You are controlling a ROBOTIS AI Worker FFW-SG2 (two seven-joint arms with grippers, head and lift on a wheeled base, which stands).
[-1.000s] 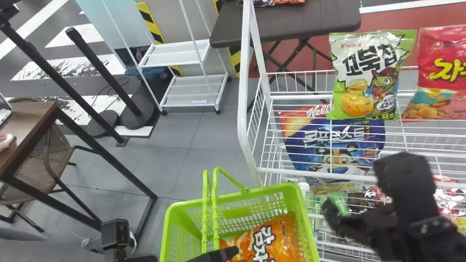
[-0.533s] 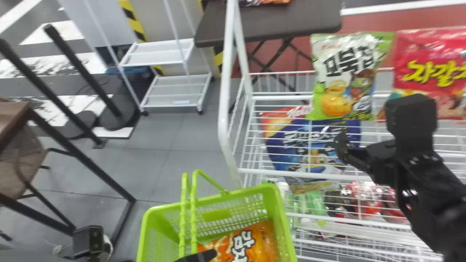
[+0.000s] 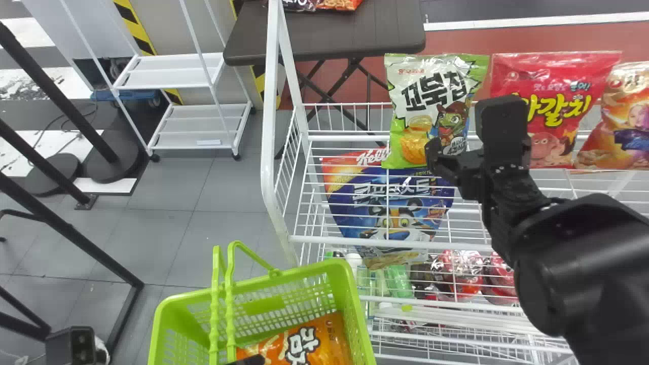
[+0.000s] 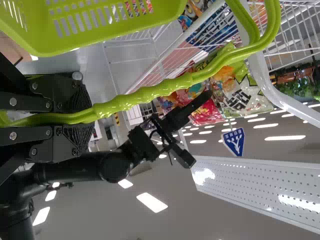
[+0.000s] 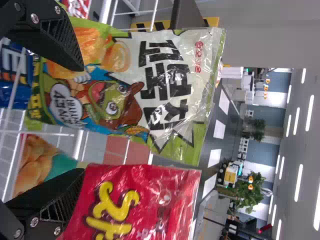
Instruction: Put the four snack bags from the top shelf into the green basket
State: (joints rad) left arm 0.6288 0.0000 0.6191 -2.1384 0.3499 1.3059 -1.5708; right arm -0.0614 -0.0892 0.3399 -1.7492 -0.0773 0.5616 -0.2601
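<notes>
In the head view my right gripper [image 3: 440, 161] is at the lower right part of the green-white bag [image 3: 431, 101] on the top shelf. To its right stand a red bag [image 3: 552, 86] and an orange-brown bag [image 3: 626, 121]. Seen from the right wrist, my right gripper [image 5: 83, 120] is open, one finger over the green-white bag [image 5: 165, 85], the other beside the red bag [image 5: 130, 200]. My left gripper [image 3: 249, 360] is at the green basket [image 3: 350, 289], which holds an orange bag [image 3: 314, 344]; in the left wrist view, that gripper [image 4: 92, 116] is shut on the basket handle [image 4: 150, 93].
A blue cereal bag [image 3: 390, 203] lies beneath the top wire rack. White rack posts [image 3: 271, 126] rise just beyond the basket. Bottles and red packs [image 3: 459, 271] stand lower down. A dark table [image 3: 329, 30] and a white shelf cart [image 3: 197, 121] are behind.
The head view has shifted, so the scene slides left. My right arm has risen from beside the lower shelves to the green-white bag's height. The left gripper stays with the basket.
</notes>
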